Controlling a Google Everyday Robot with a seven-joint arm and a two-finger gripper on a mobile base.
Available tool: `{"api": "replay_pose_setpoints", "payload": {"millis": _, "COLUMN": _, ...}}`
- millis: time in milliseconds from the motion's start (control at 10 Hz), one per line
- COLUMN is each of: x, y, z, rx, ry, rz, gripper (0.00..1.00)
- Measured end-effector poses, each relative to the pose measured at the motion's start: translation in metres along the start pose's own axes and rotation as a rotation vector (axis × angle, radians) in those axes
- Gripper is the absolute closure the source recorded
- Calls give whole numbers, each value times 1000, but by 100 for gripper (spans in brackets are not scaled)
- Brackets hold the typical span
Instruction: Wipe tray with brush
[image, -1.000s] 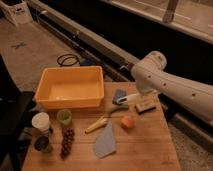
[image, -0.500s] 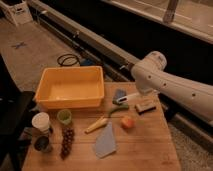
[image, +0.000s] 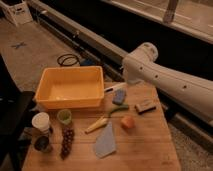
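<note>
The yellow-orange tray (image: 46, 97) sits on the wooden table's far left, with nothing visible inside it. A slim white brush handle (image: 113, 88) pokes out just past the tray's right wall, beside a blue sponge (image: 119, 97); its head is hidden. My white arm reaches in from the right and bends down to the gripper (image: 128, 83) at the table's far edge, right of the tray and at the handle's end. The gripper is shut. It holds the brush.
A tan block (image: 145, 106) lies right of the sponge. Nearer the front are an orange fruit (image: 128, 122), a yellow banana-like piece (image: 96, 125), a grey-blue cloth (image: 105, 141), grapes (image: 66, 141), a green cup (image: 64, 116) and a white cup (image: 41, 121). A black cable (image: 67, 60) coils on the floor.
</note>
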Motion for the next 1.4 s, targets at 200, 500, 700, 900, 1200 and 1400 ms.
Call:
{"api": "replay_pose_setpoints", "payload": {"millis": 200, "x": -42, "y": -40, "z": -22, "rx": 88, "ry": -68, "rz": -45, "gripper": 100}}
{"api": "replay_pose_setpoints", "payload": {"millis": 500, "x": -110, "y": -91, "z": -59, "rx": 198, "ry": -208, "rz": -125, "gripper": 100}}
{"api": "replay_pose_setpoints", "payload": {"millis": 700, "x": -139, "y": -105, "z": -70, "rx": 231, "ry": -257, "rz": -161, "gripper": 100}}
{"api": "replay_pose_setpoints", "payload": {"millis": 900, "x": -135, "y": -104, "z": -70, "rx": 230, "ry": -252, "rz": -158, "gripper": 100}}
{"api": "replay_pose_setpoints", "payload": {"millis": 1200, "x": -133, "y": -104, "z": -69, "rx": 228, "ry": -246, "rz": -159, "gripper": 100}}
{"api": "replay_pose_setpoints", "payload": {"millis": 1400, "x": -139, "y": -108, "z": -55, "rx": 201, "ry": -243, "rz": -167, "gripper": 100}}
